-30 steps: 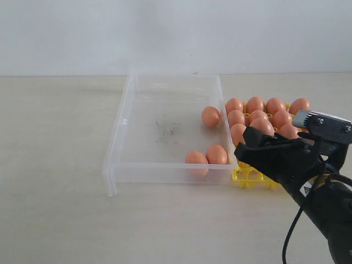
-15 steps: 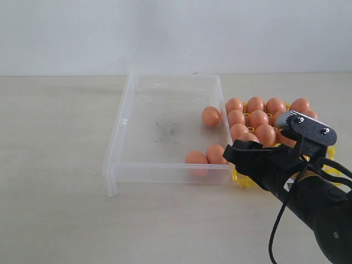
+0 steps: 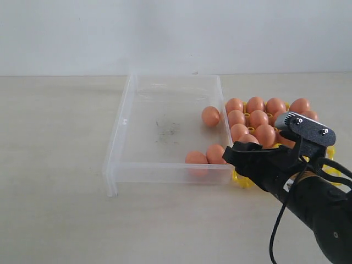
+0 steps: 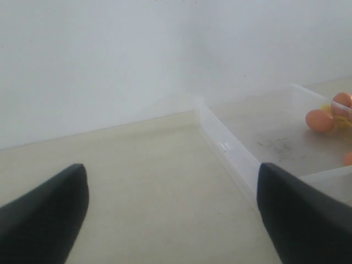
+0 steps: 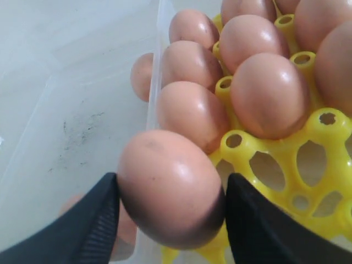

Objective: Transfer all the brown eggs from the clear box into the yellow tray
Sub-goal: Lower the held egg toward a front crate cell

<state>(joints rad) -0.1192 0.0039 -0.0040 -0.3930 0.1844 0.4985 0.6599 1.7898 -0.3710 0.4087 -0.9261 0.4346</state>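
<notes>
**A:** The right arm [image 3: 316, 206] comes in from the near right, its black forearm angled up and leftward, with a cable [image 3: 280, 225] looping under it.

**B:** And the right gripper [image 3: 236, 155] leads at the arm's left end, pointing left. On the wrist camera, its two dark fingers [image 5: 93, 220] are clamped on one brown egg [image 5: 168, 184], one on each side.

**A:** How about the left gripper [image 4: 171, 220]?

**B:** Spread wide. Both black fingertips [image 4: 44, 214] stand well apart with nothing between them.

The shallow clear plastic box [image 3: 118, 132] sits on the pale flat table [image 3: 55, 209], with the yellow openwork plastic tray [image 3: 242, 180] just right of it. Three brown oval eggs [image 3: 210, 116] lie in the box near its right wall; others sit in the tray.
</notes>
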